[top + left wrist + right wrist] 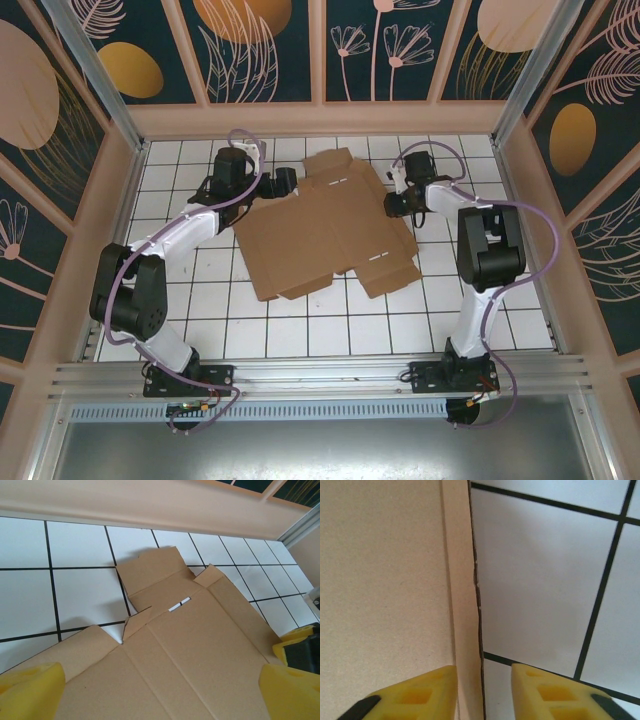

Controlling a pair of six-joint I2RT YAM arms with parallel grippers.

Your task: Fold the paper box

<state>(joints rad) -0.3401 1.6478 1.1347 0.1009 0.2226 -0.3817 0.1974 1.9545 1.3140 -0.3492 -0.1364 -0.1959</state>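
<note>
The paper box is laid flat and unfolded on the white tiled table, toward the far middle. The left gripper is held wide open at its far left edge. The right gripper is parted, with the box's right edge between its fingers, unclamped.
</note>
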